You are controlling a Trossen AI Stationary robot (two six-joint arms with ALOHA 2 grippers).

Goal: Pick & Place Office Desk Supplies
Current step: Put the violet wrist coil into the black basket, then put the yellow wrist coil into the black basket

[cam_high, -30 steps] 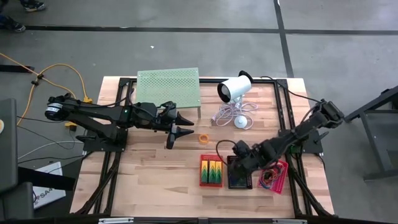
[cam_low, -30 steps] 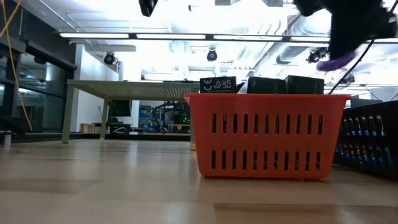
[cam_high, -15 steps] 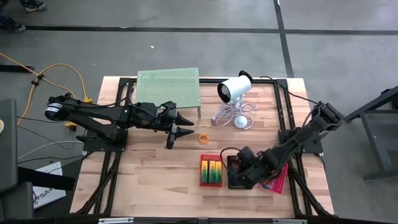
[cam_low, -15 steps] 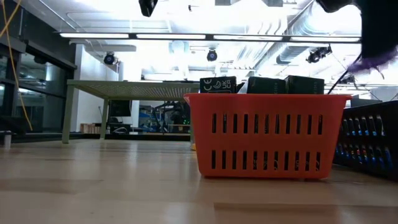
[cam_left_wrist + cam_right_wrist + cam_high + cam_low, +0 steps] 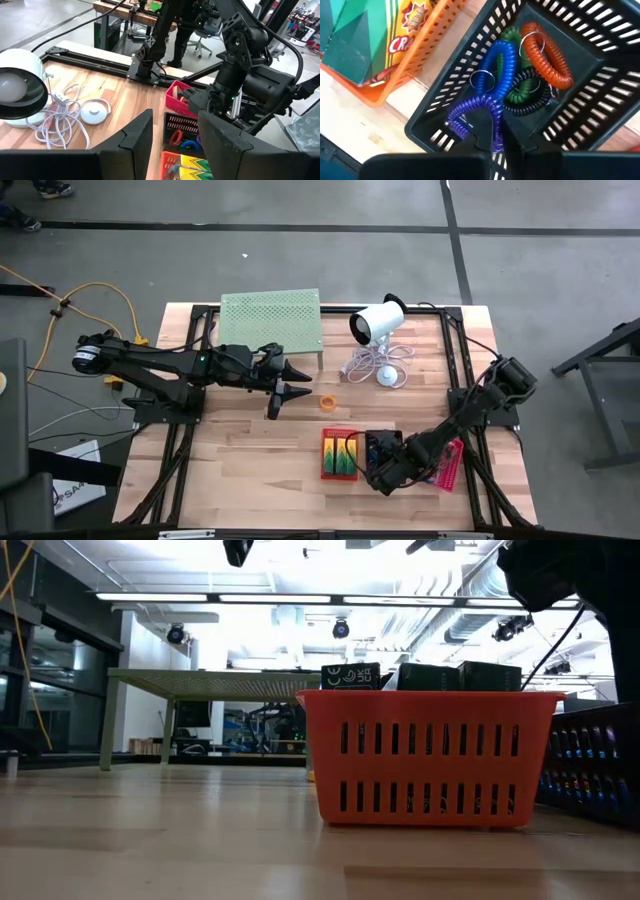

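My right gripper [image 5: 497, 127] points down over the black mesh basket [image 5: 570, 125], shut on a purple coiled loop [image 5: 470, 107]. Blue [image 5: 497, 62], green [image 5: 522, 92] and red-orange [image 5: 545, 55] coils lie on the basket's floor. Beside it stands the red basket [image 5: 340, 455], with green packs [image 5: 460, 677] upright inside. The pink basket [image 5: 452, 465] is half hidden under the right arm. My left gripper [image 5: 288, 380] hovers open at mid-table, holding nothing. My right gripper pinches the purple loop's coil [image 5: 496, 142] between its two fingers, coming from above and pointing down. The loop hangs below the fingers, its free part [image 5: 462, 112] curving over the basket's near wall. Whether it rests on the basket cannot be told.
A small orange loop [image 5: 326, 402] lies on the wood between the arms. A pale-green perforated stand [image 5: 270, 318] and a white cylinder device [image 5: 378, 322] with a coiled cable [image 5: 375, 365] take up the far part of the table.
My right gripper has gone down and toward the table's near edge with the purple loop, coming over the black basket's near end. The wrist has rolled a little. In the low view the loop has dropped out of sight.
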